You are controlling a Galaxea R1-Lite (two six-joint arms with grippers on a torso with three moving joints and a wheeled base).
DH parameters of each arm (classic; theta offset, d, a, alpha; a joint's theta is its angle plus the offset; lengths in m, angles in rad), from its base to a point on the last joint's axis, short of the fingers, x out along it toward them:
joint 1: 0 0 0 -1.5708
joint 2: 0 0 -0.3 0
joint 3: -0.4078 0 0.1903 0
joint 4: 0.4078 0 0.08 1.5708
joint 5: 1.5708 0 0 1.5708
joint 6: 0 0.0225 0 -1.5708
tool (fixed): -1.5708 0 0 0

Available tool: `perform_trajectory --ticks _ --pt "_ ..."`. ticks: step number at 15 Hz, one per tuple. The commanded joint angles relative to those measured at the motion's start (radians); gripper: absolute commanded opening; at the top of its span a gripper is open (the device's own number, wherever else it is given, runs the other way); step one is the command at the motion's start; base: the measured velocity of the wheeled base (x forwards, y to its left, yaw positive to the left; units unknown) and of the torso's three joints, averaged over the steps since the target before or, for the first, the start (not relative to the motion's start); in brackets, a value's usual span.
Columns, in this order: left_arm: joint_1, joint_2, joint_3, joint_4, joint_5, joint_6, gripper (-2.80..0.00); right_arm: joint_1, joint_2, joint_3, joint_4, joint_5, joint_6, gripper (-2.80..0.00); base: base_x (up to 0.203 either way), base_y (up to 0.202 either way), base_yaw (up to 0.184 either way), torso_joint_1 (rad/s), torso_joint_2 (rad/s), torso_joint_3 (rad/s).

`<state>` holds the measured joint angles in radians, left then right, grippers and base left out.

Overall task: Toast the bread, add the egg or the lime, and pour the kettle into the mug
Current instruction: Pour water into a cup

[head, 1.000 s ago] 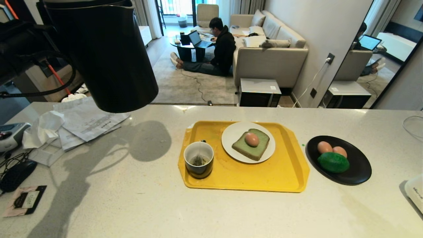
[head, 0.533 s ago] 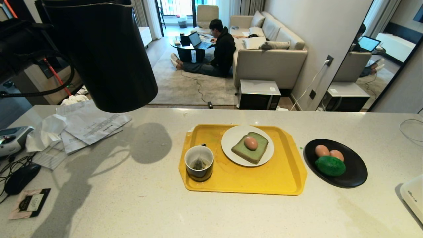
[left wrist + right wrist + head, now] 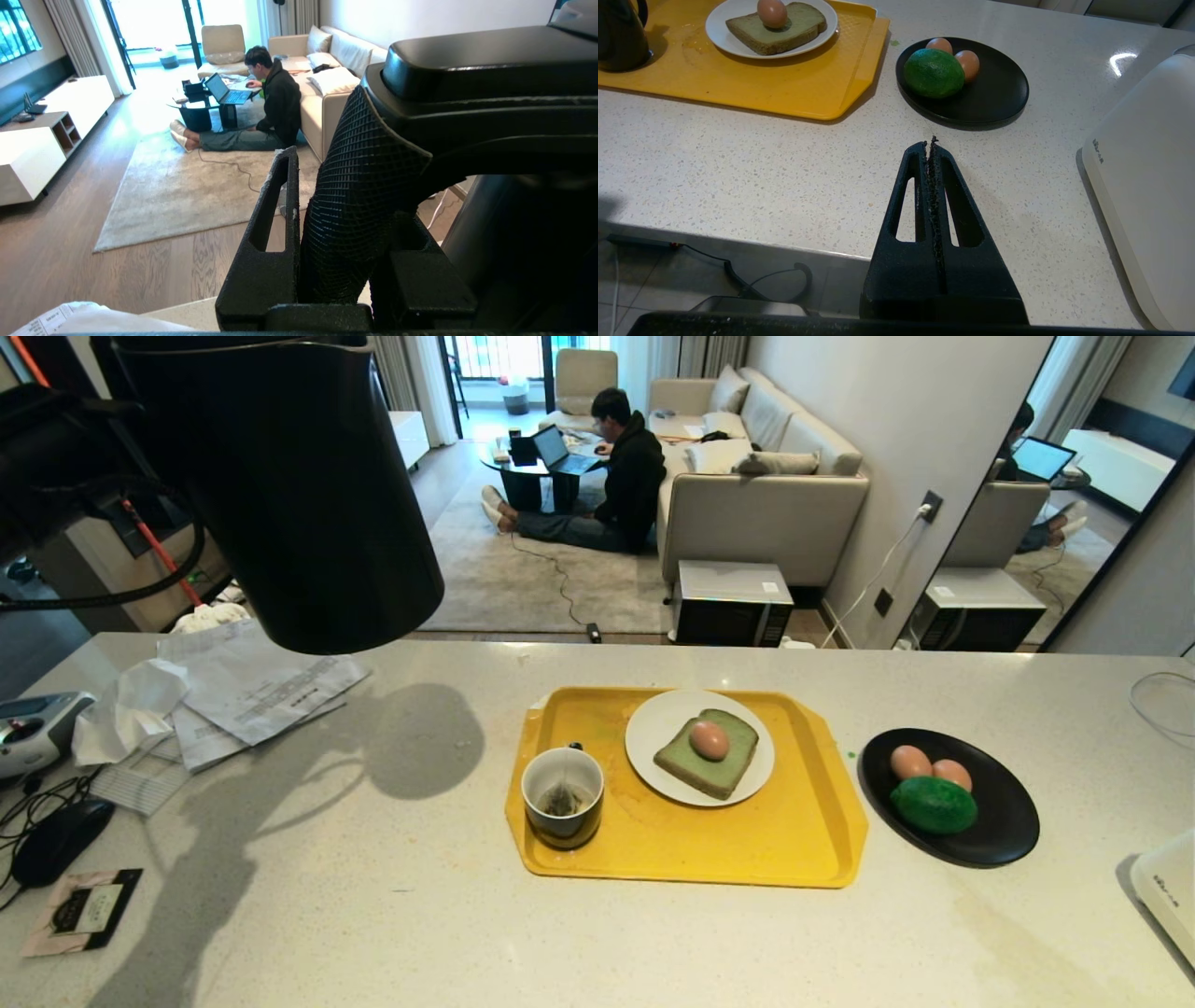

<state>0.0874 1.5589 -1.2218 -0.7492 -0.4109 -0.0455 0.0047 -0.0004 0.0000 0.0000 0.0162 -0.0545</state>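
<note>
— Where's the kettle (image 3: 280, 485)?

— My left gripper (image 3: 327, 242) grips its handle, lifting it clear of the counter, well left of the yellow tray (image 3: 747, 849).

— And the rest?

— The mug (image 3: 562, 796) (teabag inside) sits on that tray beside the white plate (image 3: 644, 747) carrying bread (image 3: 707, 753) and egg (image 3: 709, 739). The right gripper (image 3: 932, 144) is clenched empty.

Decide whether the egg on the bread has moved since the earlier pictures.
No. The egg sits on the same spot of the bread; only the camera shifted.

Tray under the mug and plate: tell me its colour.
The tray is plain yellow, clearest in the head view.
</note>
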Motion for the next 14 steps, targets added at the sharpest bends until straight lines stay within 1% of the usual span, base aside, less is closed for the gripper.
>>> perform_trajectory --ticks 1,6,10,12,14 --pt "0.0 -0.01 0.028 -0.005 0.001 0.0 -2.8 0.0 0.0 0.002 0.001 0.001 -0.001 -2.8 0.0 0.0 0.0 0.0 0.0 0.0" --pt "0.0 -0.066 0.076 -0.004 0.001 0.0 -2.8 0.0 0.0 0.002 0.0 0.001 -0.001 -2.8 0.0 0.0 0.0 0.0 0.0 0.0" --pt "0.012 -0.106 0.189 0.012 0.0 0.001 -2.8 0.0 0.0 0.002 0.001 0.001 -0.001 -2.8 0.0 0.0 0.0 0.0 0.0 0.0" --pt "0.012 -0.102 0.188 0.021 0.011 0.009 -2.8 0.0 0.0 0.002 0.0 0.001 -0.001 -2.8 0.0 0.0 0.0 0.0 0.0 0.0" --pt "0.011 -0.115 0.217 0.023 0.019 0.008 -2.8 0.0 0.0 0.002 0.0 0.001 -0.001 -2.8 0.0 0.0 0.0 0.0 0.0 0.0"
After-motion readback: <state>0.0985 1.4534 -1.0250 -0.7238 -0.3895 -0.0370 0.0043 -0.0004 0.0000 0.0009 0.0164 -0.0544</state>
